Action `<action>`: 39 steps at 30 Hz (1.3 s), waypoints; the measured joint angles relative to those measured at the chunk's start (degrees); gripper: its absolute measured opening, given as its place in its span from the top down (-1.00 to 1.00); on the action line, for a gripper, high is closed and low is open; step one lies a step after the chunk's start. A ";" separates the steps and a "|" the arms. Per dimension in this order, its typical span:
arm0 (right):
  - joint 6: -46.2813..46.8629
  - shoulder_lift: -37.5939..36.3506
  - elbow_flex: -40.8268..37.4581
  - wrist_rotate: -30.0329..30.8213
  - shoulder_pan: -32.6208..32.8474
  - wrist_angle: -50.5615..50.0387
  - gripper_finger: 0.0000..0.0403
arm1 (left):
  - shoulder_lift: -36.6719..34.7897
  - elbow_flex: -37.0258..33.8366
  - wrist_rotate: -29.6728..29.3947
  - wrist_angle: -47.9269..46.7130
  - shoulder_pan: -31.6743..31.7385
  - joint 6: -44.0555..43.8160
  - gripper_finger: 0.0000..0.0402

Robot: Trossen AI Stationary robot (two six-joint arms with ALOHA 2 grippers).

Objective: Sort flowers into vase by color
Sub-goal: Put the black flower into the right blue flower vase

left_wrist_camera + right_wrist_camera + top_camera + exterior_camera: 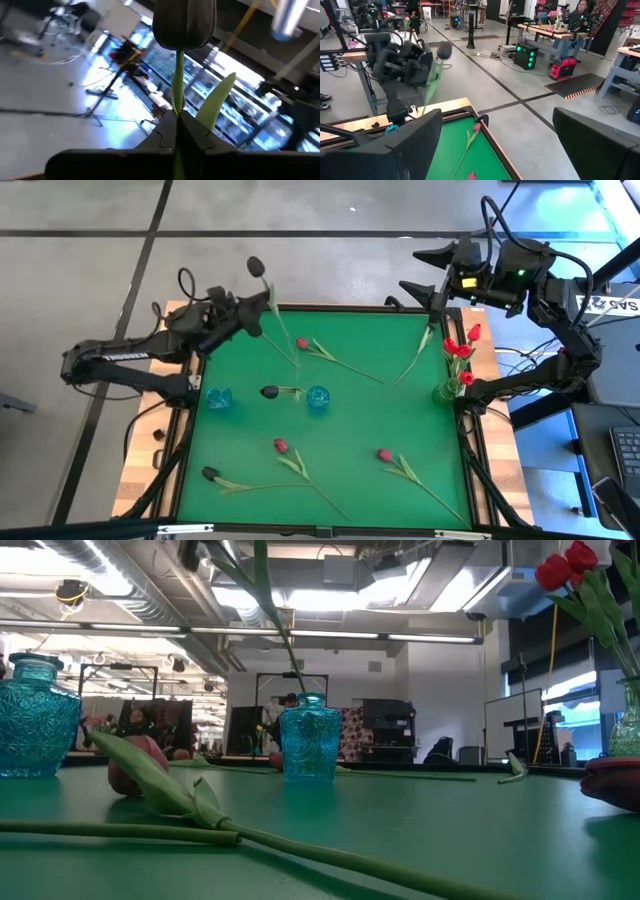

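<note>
My left gripper (258,315) is at the table's far left corner, shut on a black tulip (255,267). The tulip's black head (184,22) stands above the fingers in the left wrist view. My right gripper (428,272) waits open over the far right corner, touching nothing. Loose tulips lie flat on the green mat: a pink one (302,343), a black one (270,392), a red one and another pink one. Red tulips (460,345) stand in a green glass vase (447,390). My left gripper pinches the black tulip's stem (177,107) between its two fingers, below the head and beside a leaf (217,100). The fingers come from the table's left, across the stem. The tulip is lifted clear and tilted, head up, with the lower stem (285,640) hanging toward the mat.
Two teal glass vases (219,399) (318,399) stand on the mat's left half. In the low view another tulip's stem goes into the middle teal vase (312,737). A loose green stem with a leaf (415,360) lies near the right gripper. The mat has a raised black border (330,307).
</note>
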 joint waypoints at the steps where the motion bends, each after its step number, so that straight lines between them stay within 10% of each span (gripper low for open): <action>1: 0.02 0.00 0.00 -0.57 0.00 0.00 -0.88 | 0.46 0.99 0.02 0.05 -1.05 1.26 0.99; 15: 0.08 0.00 0.00 -5.27 0.00 -0.07 -0.88 | 12.17 10.25 0.56 7.22 -9.96 9.94 0.99; 39: 1.56 0.02 0.00 -1.17 -0.02 -1.89 -0.88 | 19.61 -6.14 10.48 28.52 -9.78 21.03 0.99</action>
